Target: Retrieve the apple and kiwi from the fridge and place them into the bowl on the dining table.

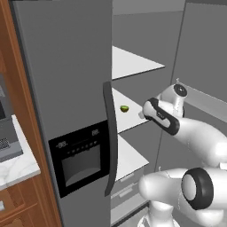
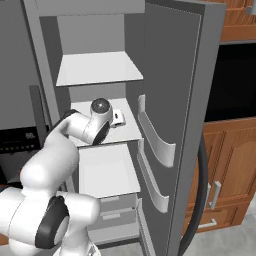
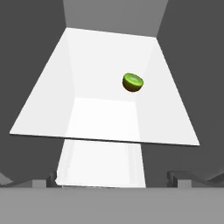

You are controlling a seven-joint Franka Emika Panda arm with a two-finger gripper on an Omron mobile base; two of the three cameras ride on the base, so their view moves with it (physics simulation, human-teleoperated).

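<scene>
The fridge (image 1: pixel 66 66) has its left door shut and its right door (image 2: pixel 175 75) swung wide open. The kiwi (image 1: pixel 124 108), green on top and olive-brown below, lies alone on the middle white shelf (image 3: pixel 105 118), right of the shelf's centre and toward the back in the hand view (image 3: pixel 133 82). My gripper (image 3: pixel 113 183) is open at the shelf's front edge, pointing in at the kiwi from well short of it. Nothing is between its fingertips (image 3: pixel 46 181). The white hand (image 2: pixel 117 118) reaches into the fridge at that shelf's height. The apple, the bowl and the dining table are out of view.
Curved door bins (image 2: pixel 157 145) stick out from the open door on the right. White shelves lie above (image 2: pixel 97 67) and below (image 2: pixel 107 170), with drawers (image 2: pixel 112 210) at the bottom. A black wall oven (image 2: pixel 237 80) stands beyond the door. A marble counter (image 1: pixel 13 164) sits left of the fridge.
</scene>
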